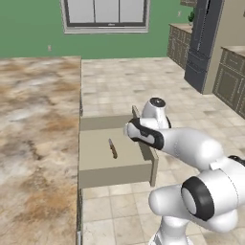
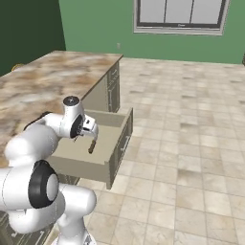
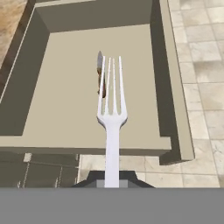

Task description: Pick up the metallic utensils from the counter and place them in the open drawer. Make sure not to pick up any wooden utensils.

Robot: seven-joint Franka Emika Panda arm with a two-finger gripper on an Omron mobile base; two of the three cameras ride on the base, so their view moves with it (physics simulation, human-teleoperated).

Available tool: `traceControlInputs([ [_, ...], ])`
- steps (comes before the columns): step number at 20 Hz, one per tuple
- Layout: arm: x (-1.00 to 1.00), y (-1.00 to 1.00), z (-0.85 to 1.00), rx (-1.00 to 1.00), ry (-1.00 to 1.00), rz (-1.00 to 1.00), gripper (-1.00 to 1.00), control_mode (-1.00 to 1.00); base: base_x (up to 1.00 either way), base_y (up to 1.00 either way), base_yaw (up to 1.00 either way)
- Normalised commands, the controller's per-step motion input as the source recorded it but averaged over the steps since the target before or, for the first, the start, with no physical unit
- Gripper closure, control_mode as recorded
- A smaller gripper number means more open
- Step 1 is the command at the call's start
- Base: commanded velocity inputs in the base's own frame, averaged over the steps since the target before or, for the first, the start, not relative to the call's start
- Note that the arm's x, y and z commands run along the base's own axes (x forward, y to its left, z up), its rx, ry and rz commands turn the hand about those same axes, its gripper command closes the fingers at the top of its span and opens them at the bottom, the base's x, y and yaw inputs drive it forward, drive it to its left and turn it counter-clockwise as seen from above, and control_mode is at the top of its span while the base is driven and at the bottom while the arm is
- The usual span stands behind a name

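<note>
My gripper [image 3: 112,180] is shut on the handle of a pale silvery fork [image 3: 112,109], one of the metallic utensils. The fork's tines point out over the open drawer [image 3: 61,92], a beige box with low walls. A knife with a dark brown handle [image 3: 101,74] lies on the drawer floor just beyond the tines. From the base, the hand [image 2: 87,127] hangs above the drawer [image 1: 95,158], with the knife [image 1: 113,149] below it. The marbled counter [image 1: 33,143] runs along the drawer's side. The wooden utensils are out of view.
The drawer's front panel [image 1: 154,165] juts into the tiled floor [image 2: 191,143] beside the island. Dark cabinets [image 1: 229,79] stand far right at the back. A window [image 1: 105,14] sits in the green wall.
</note>
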Motion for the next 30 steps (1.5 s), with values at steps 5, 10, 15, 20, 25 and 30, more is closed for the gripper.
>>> traceControlInputs([
  [5, 0.33, 0.06, -0.26, -0.02, 0.00, 0.00, 1.00, -1.00, 0.00, 0.00, 0.00],
  [10, 0.37, 0.01, -0.25, -0.02, 0.00, 0.00, 1.00, -1.00, 0.00, 0.00, 0.00],
  [15, 0.34, 0.00, -0.19, -0.01, 0.00, 0.00, 1.00, -1.00, 0.00, 0.00, 0.00],
  [20, 0.35, 0.01, -0.22, -0.02, 0.00, 0.00, 1.00, -1.00, 0.00, 0.00, 0.00],
  [25, 0.34, 0.01, -0.26, -0.02, 0.00, 0.00, 1.00, -1.00, 0.00, 0.00, 0.00],
  [30, 0.36, 0.00, -0.27, -0.02, 0.00, 0.00, 1.00, -1.00, 0.00, 0.00, 0.00],
])
